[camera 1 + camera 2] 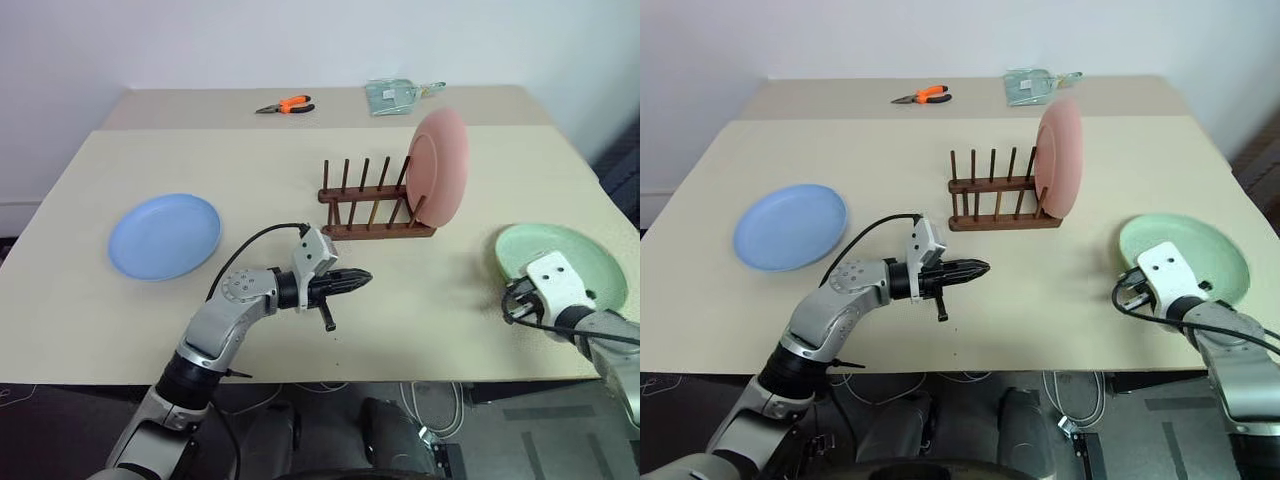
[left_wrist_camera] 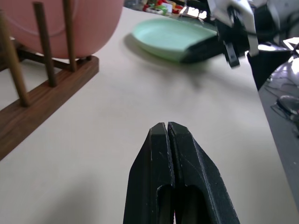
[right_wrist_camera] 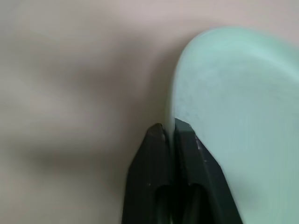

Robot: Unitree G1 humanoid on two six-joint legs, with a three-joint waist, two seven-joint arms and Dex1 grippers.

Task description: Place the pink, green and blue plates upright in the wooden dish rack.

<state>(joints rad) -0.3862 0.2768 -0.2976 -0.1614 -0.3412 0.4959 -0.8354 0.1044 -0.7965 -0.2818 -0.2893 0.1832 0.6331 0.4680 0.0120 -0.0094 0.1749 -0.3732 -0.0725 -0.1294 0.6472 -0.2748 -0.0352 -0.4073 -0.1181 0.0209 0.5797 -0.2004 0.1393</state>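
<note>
The right hand (image 3: 169,128) pinches the near rim of the green plate (image 1: 570,262), which lies flat by the surface's right edge. So thin a grip could slip when lifting. The left hand (image 1: 362,277) is closed, empty.

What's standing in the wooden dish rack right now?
Only the pink plate stands upright at the right end of the wooden dish rack; the other slots are empty. The plate covers the pegs behind it.

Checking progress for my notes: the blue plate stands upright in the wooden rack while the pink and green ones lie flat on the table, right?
Not quite: the left eye view shows the pink plate upright in the wooden rack; the blue plate and green plate lie flat on the table.
</note>
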